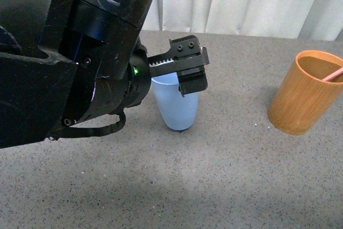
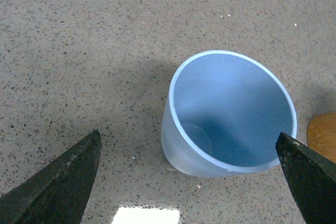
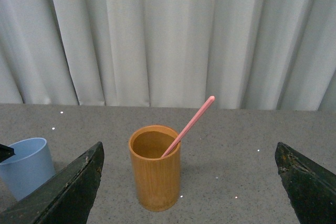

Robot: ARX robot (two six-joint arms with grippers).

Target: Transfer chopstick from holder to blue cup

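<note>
The left hand (image 1: 188, 73) hung just above the blue cup (image 1: 177, 108), with one dark finger crossing in front of the cup's rim in the front view. From its own wrist camera the left hand's two fingers (image 2: 63, 182) were spread wide, wider than the cup's mouth, and nothing was gripped between them. The cup stood upright on the speckled grey desk (image 1: 225, 181), below the hand and between the lines of its fingers, its pale rim and blue inner wall open to the camera. I could not tell whether any finger touched the cup. A sliver of the orange-brown holder (image 1: 303, 97) showed just beyond one of the left hand's fingers, well apart from the cup and further toward the robot's right. The right hand (image 3: 189, 148) was also wide open and held nothing, its two dark fingertips framing the scene from low on either side. Ahead of that hand, roughly midway between its fingers, the holder stood upright on the desk. The pink chopstick (image 3: 191, 124) rested inside the holder, leaning against the rim with its rounded end sticking well above it. Beyond the holder from the right hand hung a pleated white curtain (image 3: 157, 35).
</note>
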